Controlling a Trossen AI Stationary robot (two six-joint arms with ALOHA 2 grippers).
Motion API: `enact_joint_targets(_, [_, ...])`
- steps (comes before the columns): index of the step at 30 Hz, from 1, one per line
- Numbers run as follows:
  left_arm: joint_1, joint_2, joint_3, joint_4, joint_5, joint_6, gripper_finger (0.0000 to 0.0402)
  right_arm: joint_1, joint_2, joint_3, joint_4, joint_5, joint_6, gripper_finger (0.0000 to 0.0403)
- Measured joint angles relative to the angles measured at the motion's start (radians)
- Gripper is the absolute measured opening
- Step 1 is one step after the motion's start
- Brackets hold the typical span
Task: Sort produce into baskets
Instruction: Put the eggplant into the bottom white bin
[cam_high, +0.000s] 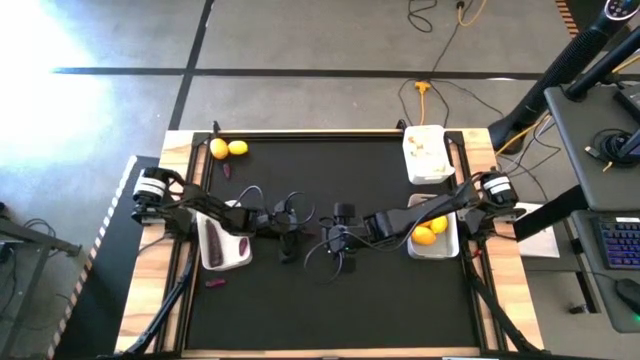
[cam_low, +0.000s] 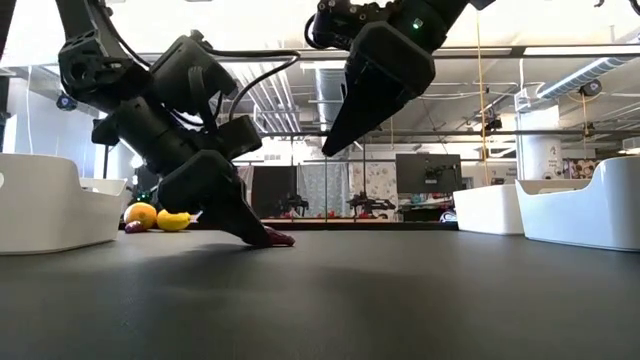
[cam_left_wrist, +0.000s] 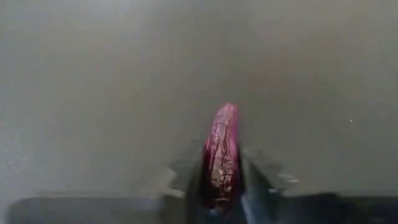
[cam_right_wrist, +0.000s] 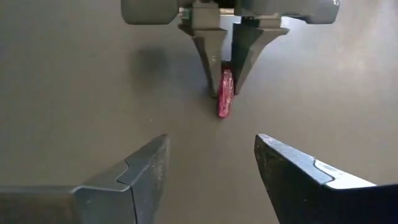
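A small dark purple piece (cam_left_wrist: 222, 155) lies on the black table mat near its middle, with my left gripper (cam_right_wrist: 224, 90) shut on it. My right gripper (cam_right_wrist: 211, 162) hangs open above the mat just right of that spot, facing the left gripper, with nothing between its fingers. The left basket (cam_high: 222, 262) holds dark purple pieces, one of them long. A near right basket (cam_high: 447, 248) holds orange fruit. The far right basket (cam_high: 424, 155) holds whitish produce. An orange fruit, a yellow fruit and a purple piece (cam_high: 227, 170) lie at the far left of the mat. My left gripper pinches the purple piece between its two fingers, one on each long side (cam_right_wrist: 222, 87). The fingers slant down from the table's left and lie along the piece. Its free end (cam_right_wrist: 224, 111) sticks out past the fingertips, and the piece rests on the mat.
Another purple piece (cam_high: 215, 282) lies on the mat near the left basket's near side. Black rails border the mat. Cables trail from both wrists over the mat's middle. The near edge of the mat is bare.
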Motion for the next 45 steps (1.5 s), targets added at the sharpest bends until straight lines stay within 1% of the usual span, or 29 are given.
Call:
enact_joint_targets(2, [-0.002,-0.013,0.000,-0.019,0.002,0.000,0.0030,0.000,-0.007,0.000,-0.006,0.000,0.000,0.0226])
enact_joint_targets(3, [-0.004,-0.030,0.000,-0.047,0.007,-0.003,0.0019,0.002,-0.011,0.000,-0.016,0.000,0.000,0.0226])
enact_joint_targets(5, [-0.017,-0.093,-0.003,-0.137,0.011,-0.032,0.0019,0.004,-0.016,0.000,-0.032,0.001,0.000,0.0226])
enact_joint_targets(7, [-0.042,-0.197,-0.003,-0.249,0.013,-0.064,0.0026,0.009,-0.017,0.000,-0.044,0.001,0.010,0.0226])
enact_joint_targets(9, [-0.076,-0.334,0.022,-0.422,-0.004,-0.098,0.0025,0.013,-0.017,0.000,-0.046,0.001,0.015,0.0226])
enact_joint_targets(12, [-0.143,-0.536,0.086,-0.747,-0.063,-0.178,0.0014,0.018,-0.013,0.000,-0.044,0.001,0.016,0.0226])
enact_joint_targets(15, [-0.215,-0.693,0.183,-1.089,-0.150,-0.328,0.0012,0.022,-0.011,-0.005,-0.036,0.001,0.016,0.0226])
enact_joint_targets(17, [-0.256,-0.760,0.233,-1.329,-0.186,-0.468,0.0012,0.024,-0.011,-0.012,-0.025,0.000,0.016,0.0226])
enact_joint_targets(19, [-0.283,-0.797,0.261,-1.521,-0.199,-0.614,0.0012,0.027,-0.011,-0.018,-0.026,0.000,0.016,0.0226])
enact_joint_targets(21, [-0.299,-0.817,0.261,-1.638,-0.184,-0.716,0.0012,0.031,-0.011,-0.026,-0.020,0.000,0.018,0.0226])
enact_joint_targets(23, [-0.300,-0.825,0.230,-1.650,-0.134,-0.767,0.0012,0.036,-0.011,-0.037,-0.014,-0.002,0.031,0.0226])
enact_joint_targets(26, [-0.299,-0.805,0.157,-1.610,-0.058,-0.809,0.0012,0.046,-0.011,-0.050,-0.013,-0.002,0.058,0.0226])
enact_joint_targets(30, [-0.299,-0.750,0.067,-1.561,-0.022,-0.863,0.0015,0.071,-0.011,-0.055,-0.011,-0.002,0.086,0.0226])
enact_joint_targets(34, [-0.299,-0.700,0.031,-1.507,-0.011,-0.875,0.0039,0.092,-0.011,-0.050,-0.011,-0.002,0.125,0.0226])
enact_joint_targets(36, [-0.299,-0.678,0.023,-1.480,0.011,-0.875,0.0046,0.099,-0.011,-0.046,-0.011,-0.002,0.148,0.0226])
enact_joint_targets(41, [-0.299,-0.634,0.031,-1.483,0.031,-0.867,0.0059,0.120,-0.010,-0.037,-0.012,-0.002,0.192,0.0226])
enact_joint_targets(45, [-0.300,-0.642,0.118,-1.551,0.035,-0.832,0.0093,0.136,-0.010,-0.014,-0.011,0.000,0.200,0.0226])
